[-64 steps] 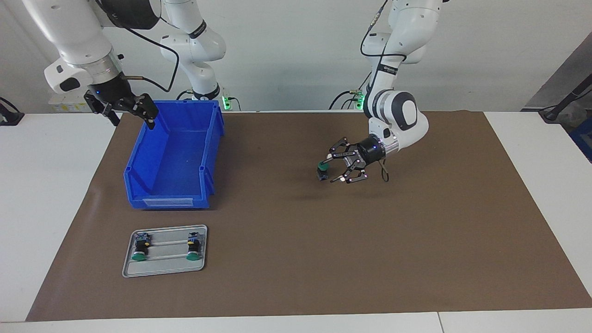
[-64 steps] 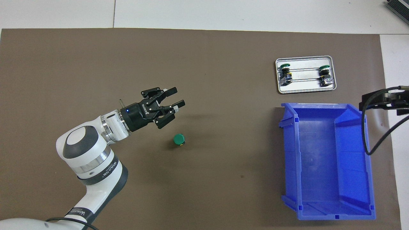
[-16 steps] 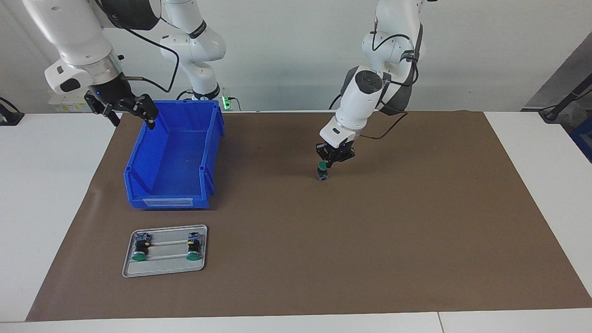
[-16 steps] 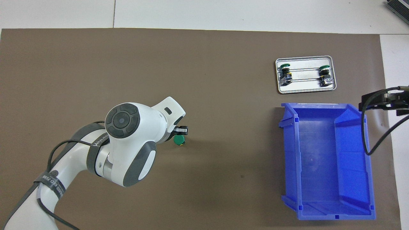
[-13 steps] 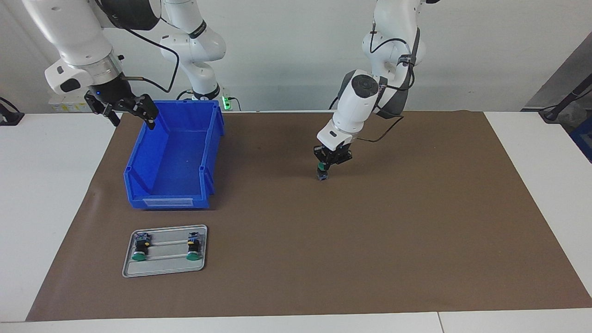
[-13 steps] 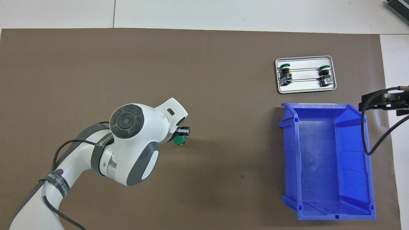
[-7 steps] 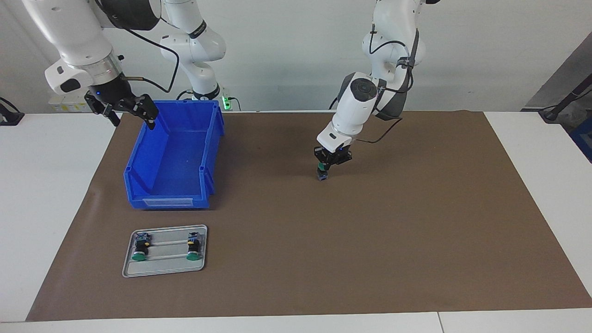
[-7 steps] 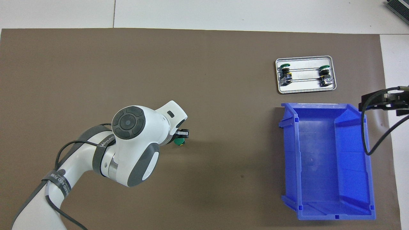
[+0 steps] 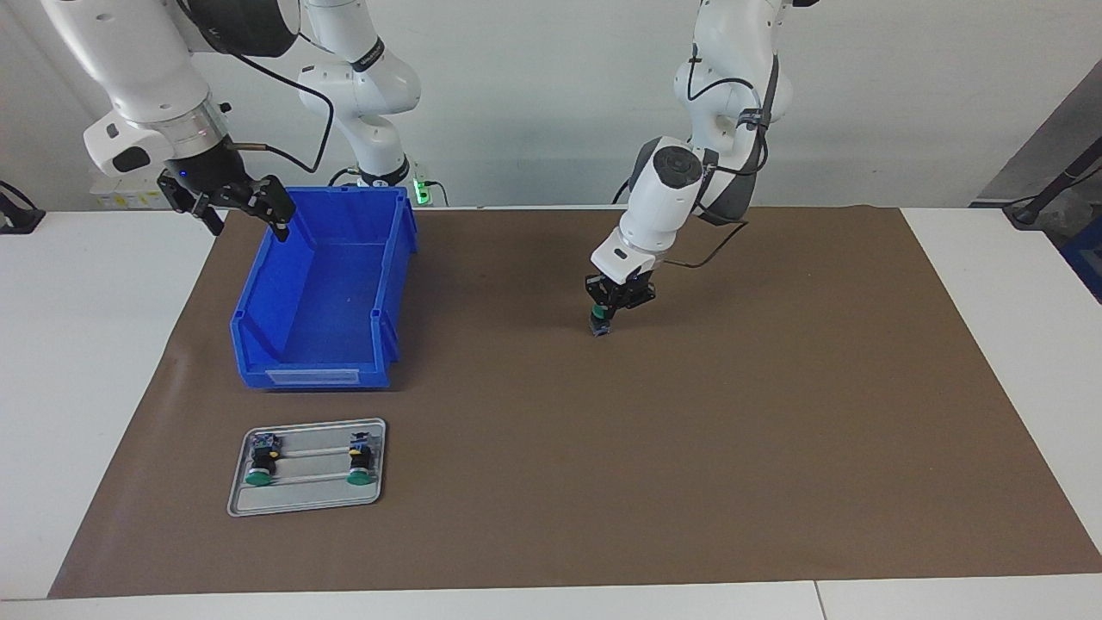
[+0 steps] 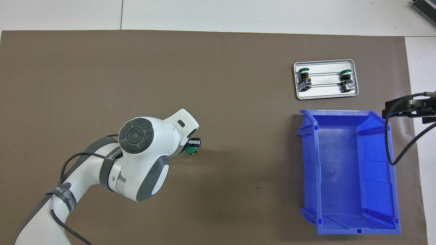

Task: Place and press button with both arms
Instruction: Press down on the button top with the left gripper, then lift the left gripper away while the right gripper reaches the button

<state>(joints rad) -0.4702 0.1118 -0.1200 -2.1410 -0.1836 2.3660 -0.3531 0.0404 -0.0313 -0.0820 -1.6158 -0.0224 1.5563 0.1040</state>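
Button (image 9: 599, 324) first: it stands upright on the brown mat (image 9: 775, 413) just above the middle of the facing frame, long axis vertical, green cap up, black body and blue-and-yellow block beneath. My left gripper (image 9: 615, 301) points straight down onto that cap, fingertips clenched together and grasping nothing, apparently touching the top. So I judge the press runs straight down the axis. My left arm is the nearer; my right gripper (image 9: 234, 202) waits at upper left, fingers spread, over the blue plastic bin (image 9: 320, 344). Two matching buttons (image 9: 259, 465) lie flat on a metal tray (image 9: 306, 504) at lower left.
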